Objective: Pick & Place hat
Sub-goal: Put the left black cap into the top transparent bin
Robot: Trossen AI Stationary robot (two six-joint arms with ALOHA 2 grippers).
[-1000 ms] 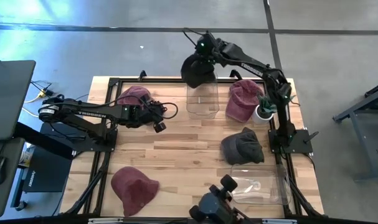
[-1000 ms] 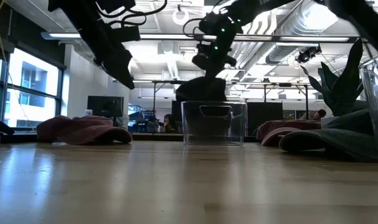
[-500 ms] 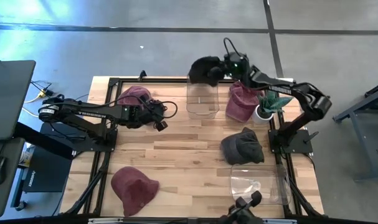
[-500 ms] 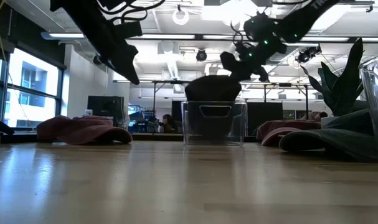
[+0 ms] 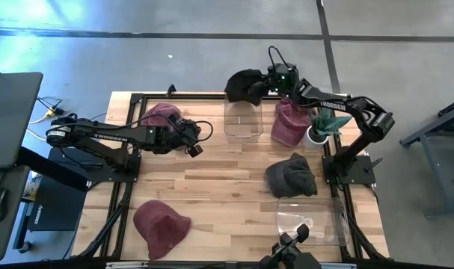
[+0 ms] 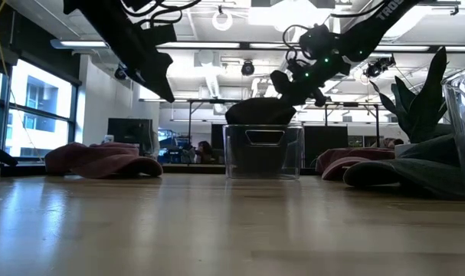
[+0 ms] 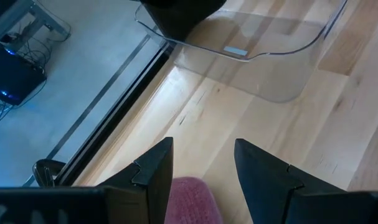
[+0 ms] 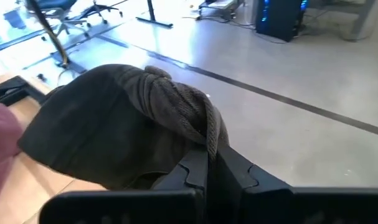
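Note:
A dark grey hat (image 5: 244,85) hangs over the far rim of a clear bin (image 5: 241,123). It also shows in the low view (image 6: 259,113) and the right wrist view (image 8: 108,124). My right gripper (image 5: 265,84) is shut on the hat beside the bin's far right corner; it shows in the low view (image 6: 293,80) too. My left gripper (image 5: 194,143) is open and empty, above the table just right of a maroon hat (image 5: 161,116). In the left wrist view its fingers (image 7: 154,171) stand apart above a bit of maroon hat (image 7: 189,199). My right gripper pinches a bunched fold of the hat's cloth (image 8: 198,127) between its two fingers, at the side of the hat nearest the gripper. The fingers come from the table's right, slanting down. The hat hangs beside the fingers at the height of the bin's rim (image 6: 263,126); whether it touches the rim, I cannot tell.
A maroon hat (image 5: 290,119) and a potted plant (image 5: 320,128) lie right of the bin. A dark grey hat (image 5: 290,175) lies mid right and a maroon hat (image 5: 161,226) near left. A second clear bin (image 5: 309,220) stands at the near right.
My right gripper has gone toward the table's right edge and tipped from pointing down to slanting in from the right, still shut on the dark hat. The hat has stayed over the bin's far rim and has sunk a little toward it.

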